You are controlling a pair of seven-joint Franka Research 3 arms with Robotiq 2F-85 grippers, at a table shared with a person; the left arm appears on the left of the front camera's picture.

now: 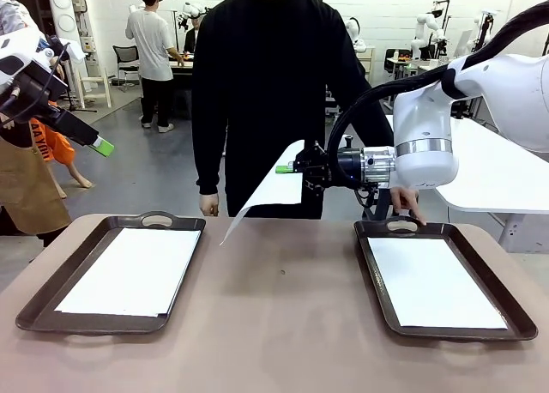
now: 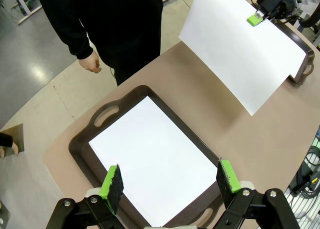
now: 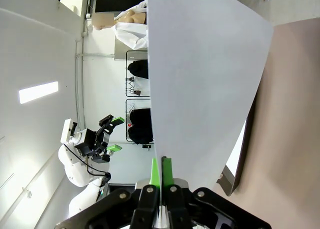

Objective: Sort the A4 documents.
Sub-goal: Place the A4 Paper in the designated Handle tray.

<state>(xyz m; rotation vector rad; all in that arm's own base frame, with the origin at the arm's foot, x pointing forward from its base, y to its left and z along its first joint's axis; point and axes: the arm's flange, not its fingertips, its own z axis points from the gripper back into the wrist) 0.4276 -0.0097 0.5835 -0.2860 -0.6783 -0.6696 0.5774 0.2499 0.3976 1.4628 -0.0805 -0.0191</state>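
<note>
The held sheet [image 1: 273, 187] was thin matt white paper, bending under its own weight. The sheets in the trays [image 1: 129, 271] looked the same, flat and smooth. The trays [image 1: 109, 321] were dark brown plastic with a slight sheen. The table [image 1: 283, 324] had a smooth matt tan surface. The gripper pads [image 2: 114, 181] were matt green, rubbery.

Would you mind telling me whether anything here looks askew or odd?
Nothing is damaged. One A4 sheet hangs in the air, pinched at one edge by the right hand, drooping toward the table.
</note>
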